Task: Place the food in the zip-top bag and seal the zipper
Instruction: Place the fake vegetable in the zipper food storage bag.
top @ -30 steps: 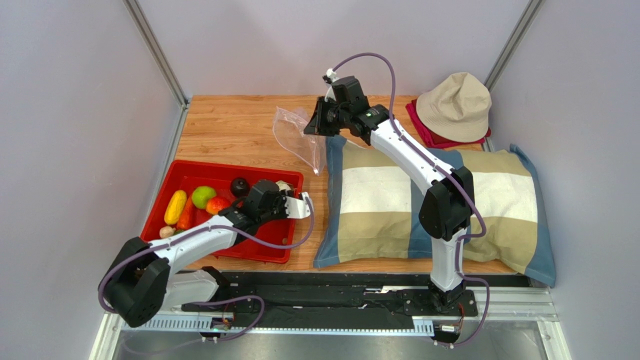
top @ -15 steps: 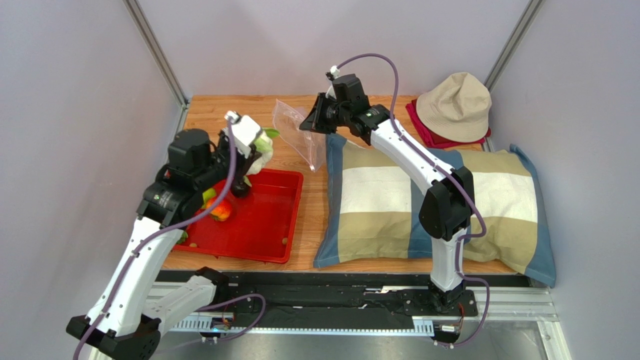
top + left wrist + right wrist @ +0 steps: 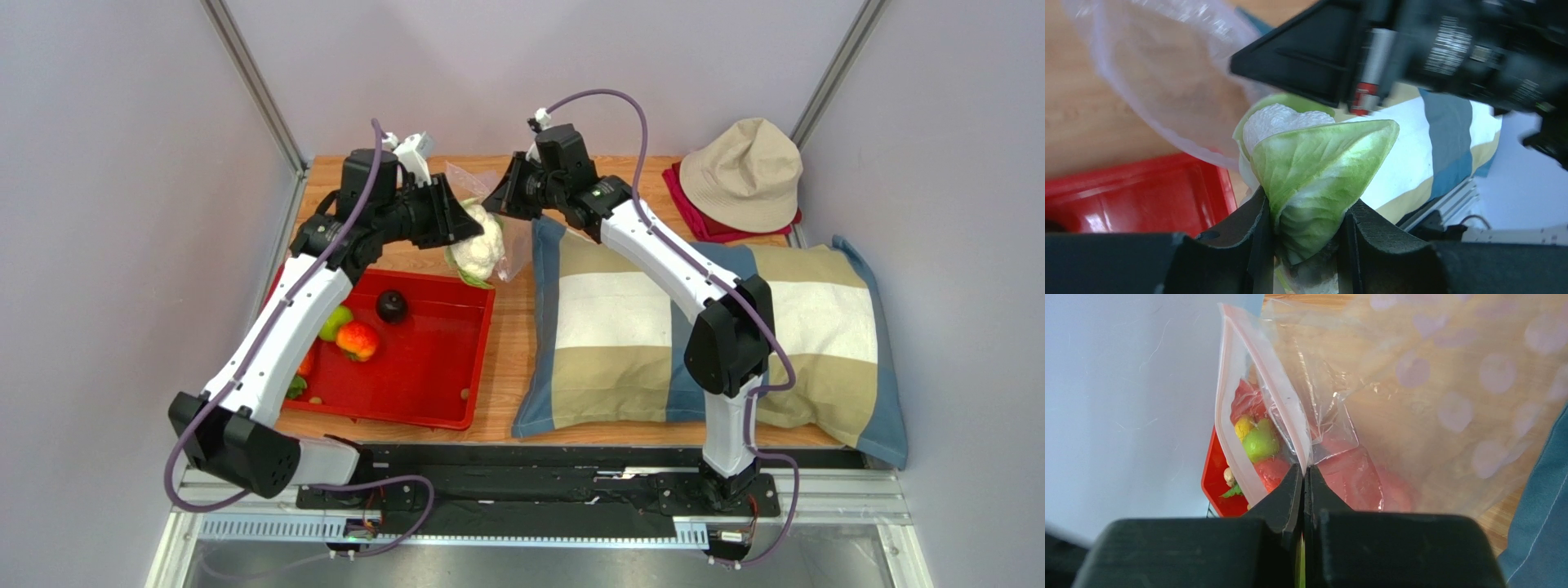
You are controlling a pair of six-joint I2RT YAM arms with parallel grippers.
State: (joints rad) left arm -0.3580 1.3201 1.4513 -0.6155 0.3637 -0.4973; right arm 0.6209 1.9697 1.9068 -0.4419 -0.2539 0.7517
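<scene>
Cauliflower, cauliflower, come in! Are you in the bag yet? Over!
Left gripper clamped on the cauliflower, beside the zip-top bag, not inside. Right gripper shut on the bag's edge, holding it up. Right gripper's body close by the cauliflower.

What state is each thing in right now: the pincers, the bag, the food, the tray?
Left pincer: closed on the cauliflower.
Right pincer: shut on the zip-top bag at its edge.
Zip-top bag: held up, mouth unsealed.
Cauliflower: in the air by the bag's mouth.
Red tray: several fruits inside.
</scene>
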